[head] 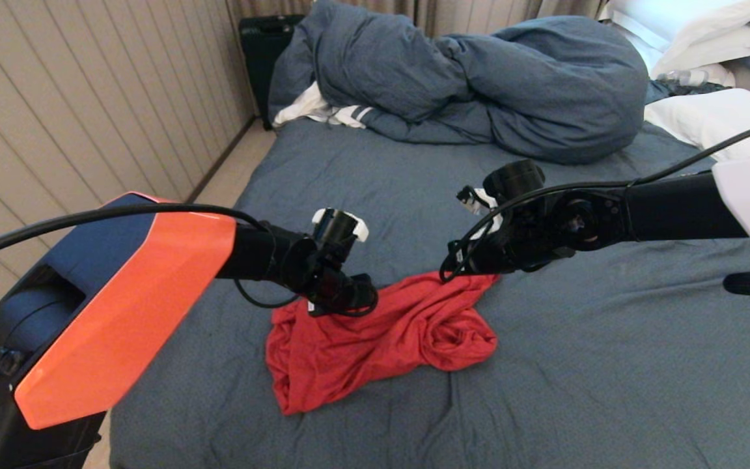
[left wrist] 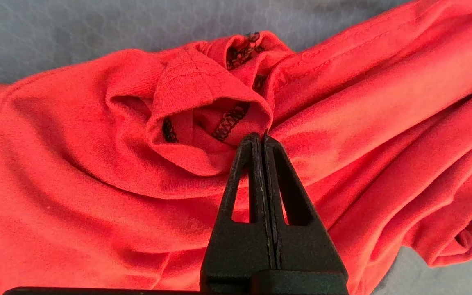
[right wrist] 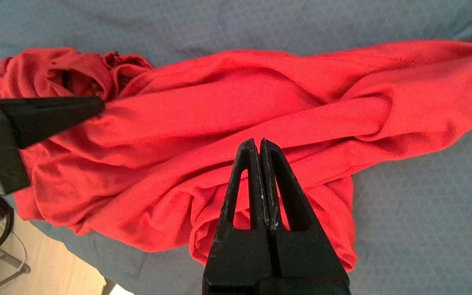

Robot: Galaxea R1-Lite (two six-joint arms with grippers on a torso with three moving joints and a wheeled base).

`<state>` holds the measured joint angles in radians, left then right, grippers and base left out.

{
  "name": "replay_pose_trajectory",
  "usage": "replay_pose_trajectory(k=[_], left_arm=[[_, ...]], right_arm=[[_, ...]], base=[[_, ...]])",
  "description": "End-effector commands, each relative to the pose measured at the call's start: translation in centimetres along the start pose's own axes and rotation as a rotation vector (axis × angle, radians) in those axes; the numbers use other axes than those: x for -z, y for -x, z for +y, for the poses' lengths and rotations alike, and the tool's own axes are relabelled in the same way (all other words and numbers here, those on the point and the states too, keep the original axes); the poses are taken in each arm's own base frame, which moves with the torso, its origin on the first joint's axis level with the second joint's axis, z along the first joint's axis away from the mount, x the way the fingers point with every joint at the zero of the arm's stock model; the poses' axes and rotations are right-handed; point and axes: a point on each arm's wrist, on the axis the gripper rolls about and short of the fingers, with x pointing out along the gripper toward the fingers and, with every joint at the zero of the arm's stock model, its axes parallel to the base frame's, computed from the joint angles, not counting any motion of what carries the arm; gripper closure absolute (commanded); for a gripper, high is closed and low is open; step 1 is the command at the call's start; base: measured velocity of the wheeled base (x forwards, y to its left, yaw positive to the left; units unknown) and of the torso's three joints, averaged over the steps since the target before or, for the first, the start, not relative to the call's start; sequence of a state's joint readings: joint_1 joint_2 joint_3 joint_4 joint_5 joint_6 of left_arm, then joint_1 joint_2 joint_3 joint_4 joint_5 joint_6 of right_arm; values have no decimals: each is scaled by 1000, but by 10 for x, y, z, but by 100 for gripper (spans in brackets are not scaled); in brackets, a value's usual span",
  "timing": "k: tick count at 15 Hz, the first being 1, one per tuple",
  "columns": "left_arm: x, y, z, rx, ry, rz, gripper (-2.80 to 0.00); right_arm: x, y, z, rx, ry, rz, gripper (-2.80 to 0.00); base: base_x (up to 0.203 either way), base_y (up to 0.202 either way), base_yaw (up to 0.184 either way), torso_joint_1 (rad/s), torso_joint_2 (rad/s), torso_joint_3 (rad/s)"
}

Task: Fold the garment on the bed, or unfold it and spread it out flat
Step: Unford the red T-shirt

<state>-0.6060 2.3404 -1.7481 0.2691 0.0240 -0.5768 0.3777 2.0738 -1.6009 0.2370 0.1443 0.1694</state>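
The garment (head: 381,332) is a red T-shirt lying crumpled in a heap on the bed (head: 609,365), plain red side showing. My left gripper (head: 342,305) is down on its left part. In the left wrist view its jaws (left wrist: 260,137) are pressed together at the rolled collar fold (left wrist: 203,102), with a sliver of red cloth nipped at the tips. My right gripper (head: 469,268) hangs over the heap's far right corner. It is shut (right wrist: 260,141), its tips over a long fold of the garment (right wrist: 219,102), with no cloth showing between them.
A bunched blue-grey duvet (head: 479,78) lies across the far side of the bed, with a white striped cloth (head: 326,112) under it and white pillows (head: 707,117) at the far right. The bed's left edge drops to the floor (head: 232,176) beside a panelled wall.
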Motion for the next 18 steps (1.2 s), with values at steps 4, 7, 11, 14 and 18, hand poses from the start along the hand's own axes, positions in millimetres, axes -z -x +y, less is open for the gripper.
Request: replay_pose_trajectory(k=[4,7,11,14,18], left_arm=[[-6,26,-7,24,19,-30,0],[5,86,-27,89,9,-50,0],[71,153,-40,151,-69,47,0],[127,170,-46,165,-131,162,0],[96,150,-38,127,-46,78,0]], right_arm=[[-1,4,1,-3,0,-7,0],[-1,10,3,-4,2,-11,0],[2,15,4,12,0,-6,0],[4,19,4,10,0,-6,0],[1,24,5,10,-2,-20,0]], base=[[0,0,0,0,0,0],[0,0,0,0,0,0],[0,0,0,0,0,0],[0,0,0,0,0,0],[0,0,0,0,0,0]])
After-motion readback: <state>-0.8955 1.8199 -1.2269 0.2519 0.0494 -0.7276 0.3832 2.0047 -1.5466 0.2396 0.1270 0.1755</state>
